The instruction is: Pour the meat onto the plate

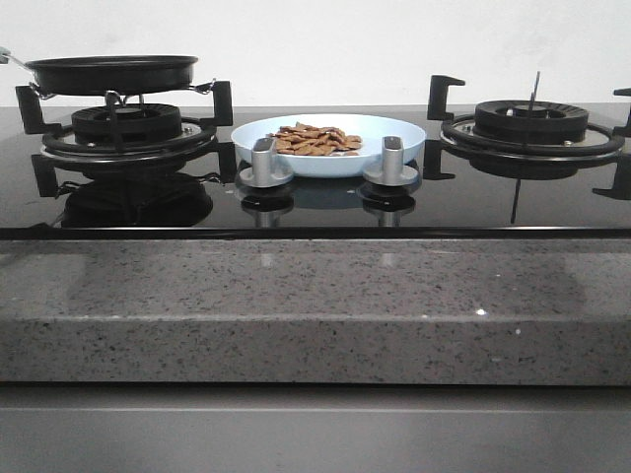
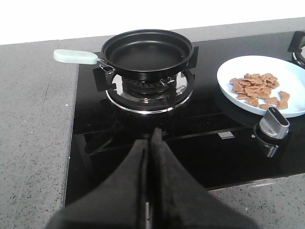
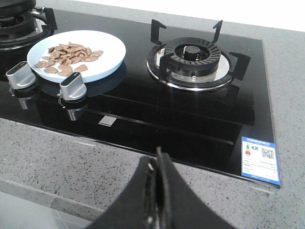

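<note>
The pale blue plate (image 1: 394,133) lies on the black glass hob between the two burners, with the heap of brown-orange meat (image 1: 315,140) on it. Plate (image 2: 286,71) and meat (image 2: 257,88) also show in the left wrist view, and plate (image 3: 109,47) and meat (image 3: 66,57) in the right wrist view. The black frying pan (image 1: 113,72) stands empty on the left burner; its inside (image 2: 145,51) is bare and its pale green handle (image 2: 75,57) sticks out. My left gripper (image 2: 153,136) is shut and empty, back from the pan. My right gripper (image 3: 157,155) is shut and empty over the counter edge.
Two silver knobs (image 1: 264,163) (image 1: 392,161) stand in front of the plate. The right burner (image 1: 530,126) with black pan supports is bare. A grey speckled stone counter (image 1: 315,296) runs along the front of the hob. A blue label (image 3: 259,160) is on the hob's corner.
</note>
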`<state>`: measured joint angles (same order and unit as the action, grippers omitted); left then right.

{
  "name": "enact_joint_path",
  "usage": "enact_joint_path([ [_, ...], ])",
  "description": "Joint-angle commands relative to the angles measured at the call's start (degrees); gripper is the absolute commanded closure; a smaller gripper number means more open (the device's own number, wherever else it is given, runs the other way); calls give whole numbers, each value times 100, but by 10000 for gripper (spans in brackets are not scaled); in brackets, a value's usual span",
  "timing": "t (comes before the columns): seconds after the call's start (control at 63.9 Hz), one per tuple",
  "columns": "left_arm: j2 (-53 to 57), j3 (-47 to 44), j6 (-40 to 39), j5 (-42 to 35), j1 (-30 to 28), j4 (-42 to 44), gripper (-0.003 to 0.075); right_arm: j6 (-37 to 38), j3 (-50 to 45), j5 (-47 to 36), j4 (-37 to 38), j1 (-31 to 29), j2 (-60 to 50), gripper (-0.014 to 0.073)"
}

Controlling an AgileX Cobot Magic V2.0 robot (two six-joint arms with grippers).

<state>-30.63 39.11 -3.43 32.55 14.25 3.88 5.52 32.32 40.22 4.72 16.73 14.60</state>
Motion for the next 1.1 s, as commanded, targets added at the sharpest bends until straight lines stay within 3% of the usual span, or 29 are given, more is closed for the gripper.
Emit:
enact_joint_path([
  [0.0,-32,147,-55,-454,48,9,741,-17,147,-485,111,-34,50,652],
  [0.688,309,9,25,-536,20,51,741,-17,147,-485,111,-34,50,652],
  [1.079,2956,-2153,25,-1190,-1344,-131,741,-17,147,-485,111,-34,50,652],
])
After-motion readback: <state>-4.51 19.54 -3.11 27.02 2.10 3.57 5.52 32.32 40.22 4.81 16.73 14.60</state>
